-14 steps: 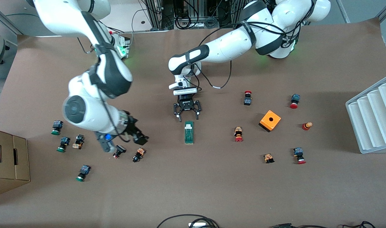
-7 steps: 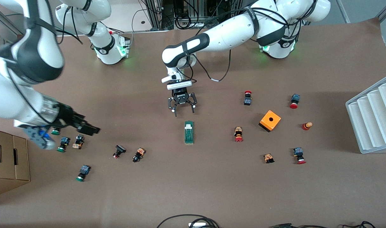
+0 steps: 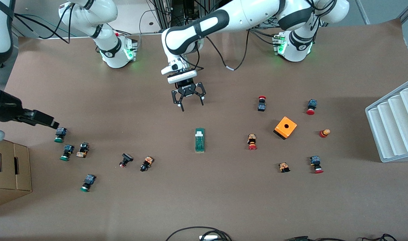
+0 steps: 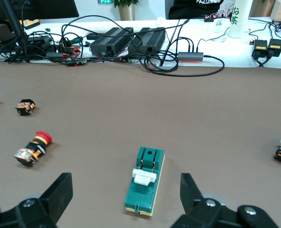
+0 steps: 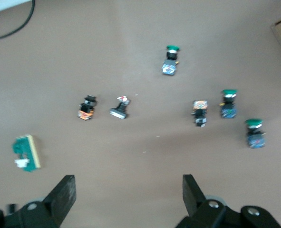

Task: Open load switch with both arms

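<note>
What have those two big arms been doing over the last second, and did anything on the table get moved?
Both arms pulled away from the load switch. The left gripper lifted back toward its base, jaws open and empty. The right gripper swung out to the right arm's end of the table, over the green-capped buttons, also open. Nothing was gripped or released. The load switch, buttons and orange box stayed put.

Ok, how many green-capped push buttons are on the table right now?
3 visible. Green-capped button sits just under the right gripper; a second slightly nearer the camera; the third nearest of all. The right arm could hide more at that end.
</note>
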Controlling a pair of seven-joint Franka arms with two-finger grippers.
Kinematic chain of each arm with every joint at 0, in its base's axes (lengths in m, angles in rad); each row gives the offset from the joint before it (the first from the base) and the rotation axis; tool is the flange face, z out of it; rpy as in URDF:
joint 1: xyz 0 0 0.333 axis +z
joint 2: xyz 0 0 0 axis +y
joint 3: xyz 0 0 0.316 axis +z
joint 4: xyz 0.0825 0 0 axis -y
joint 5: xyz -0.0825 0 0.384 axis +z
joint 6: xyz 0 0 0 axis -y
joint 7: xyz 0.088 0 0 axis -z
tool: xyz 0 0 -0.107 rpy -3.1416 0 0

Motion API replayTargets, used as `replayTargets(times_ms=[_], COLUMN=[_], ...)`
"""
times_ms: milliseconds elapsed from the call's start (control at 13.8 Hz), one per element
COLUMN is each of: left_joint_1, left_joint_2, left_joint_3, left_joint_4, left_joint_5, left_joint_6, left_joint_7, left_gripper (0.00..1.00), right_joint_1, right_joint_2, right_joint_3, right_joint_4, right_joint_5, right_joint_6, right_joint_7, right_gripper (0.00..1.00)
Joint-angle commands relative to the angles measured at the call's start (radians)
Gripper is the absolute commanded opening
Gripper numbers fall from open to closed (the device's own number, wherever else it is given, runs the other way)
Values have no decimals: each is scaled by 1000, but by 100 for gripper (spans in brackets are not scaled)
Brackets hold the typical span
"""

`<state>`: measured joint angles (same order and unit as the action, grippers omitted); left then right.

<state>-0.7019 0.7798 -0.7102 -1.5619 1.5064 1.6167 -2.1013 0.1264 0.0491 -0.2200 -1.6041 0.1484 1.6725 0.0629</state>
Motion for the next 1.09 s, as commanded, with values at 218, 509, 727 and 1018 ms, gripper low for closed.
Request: replayTargets(times_ms=[218, 509, 727, 1018], left_joint_1=[4, 51, 105, 183], left_joint_2=[-154, -235, -286, -375], left_joint_3=[12, 17, 14, 21], left_joint_4=[74, 135, 177, 183], left_joint_5=[-265, -408, -523, -626], left_joint_6=[9, 9, 9, 5], left_joint_7=[327, 550, 696, 826], left_gripper=[100, 100, 100, 100], right_joint_1=[-28, -30, -33, -33], right_joint_2=[-193, -225, -209, -172], right_joint_3=[5, -22, -24, -42], right_joint_4=[-264, -323, -300, -246], right_joint_5=[-107, -107, -107, -107], right_joint_6=[206, 256, 221, 194], right_joint_7=[-316, -380, -412, -434], right_gripper=[100, 100, 100, 100])
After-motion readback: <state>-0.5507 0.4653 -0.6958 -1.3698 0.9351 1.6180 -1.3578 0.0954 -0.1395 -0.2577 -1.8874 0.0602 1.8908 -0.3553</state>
